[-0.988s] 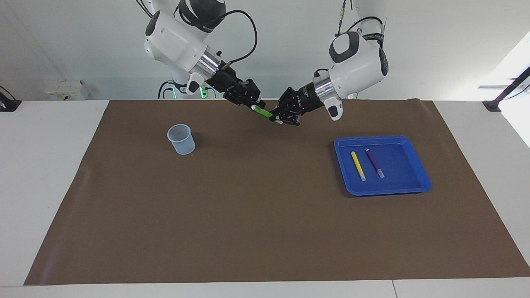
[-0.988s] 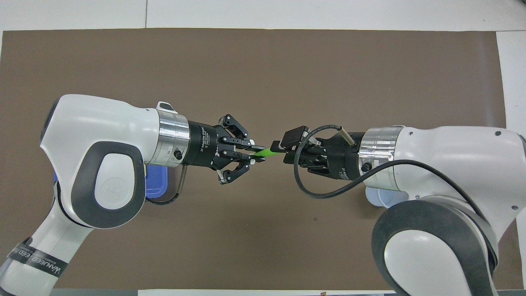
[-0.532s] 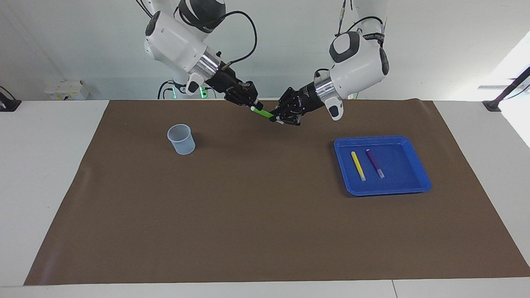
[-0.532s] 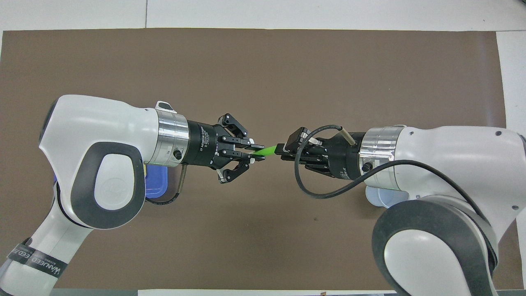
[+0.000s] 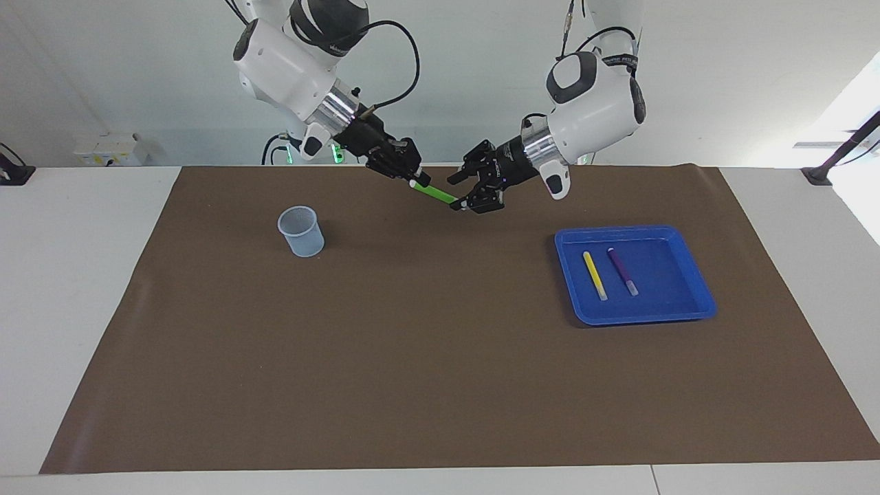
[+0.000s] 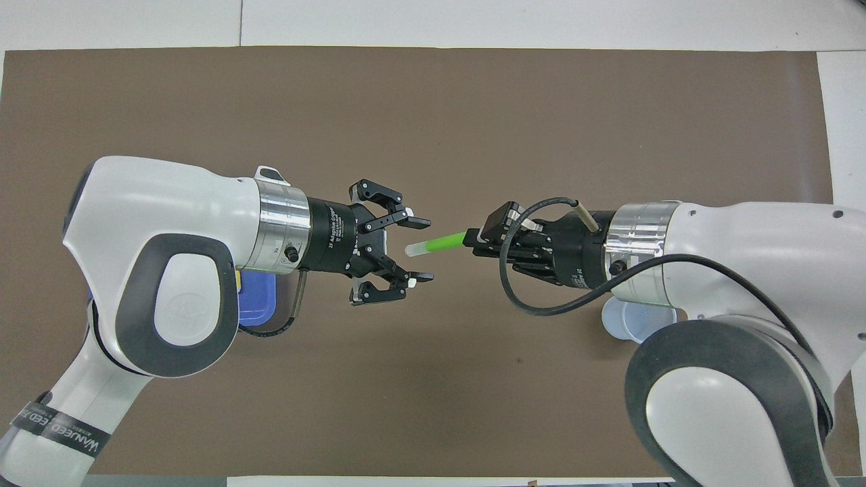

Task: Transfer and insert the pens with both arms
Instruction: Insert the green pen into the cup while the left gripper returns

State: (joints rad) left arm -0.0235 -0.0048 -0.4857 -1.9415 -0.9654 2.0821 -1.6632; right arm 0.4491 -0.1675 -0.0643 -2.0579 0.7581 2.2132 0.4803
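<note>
A small translucent plastic cup (image 5: 300,231), round and tapered, is seen standing on the matte brown mat (image 5: 440,385) that covers the white worktop (image 5: 75,289), toward the right arm's end. Above the mat's middle, the right gripper (image 5: 411,177) is held with its black fingers pinched on the slim green pen (image 5: 432,192), whose pale end juts toward the other arm. The left gripper (image 5: 468,190) is raised just beside that pale end, its fingers spread wide around nothing, the pen's tip lying between them in the overhead view. Toward the left arm's end, a glossy blue rectangular tray (image 5: 694,302) with rounded corners is set flat; the yellow pen (image 5: 595,275) and purple pen (image 5: 622,271) lie inside it side by side, close but apart
</note>
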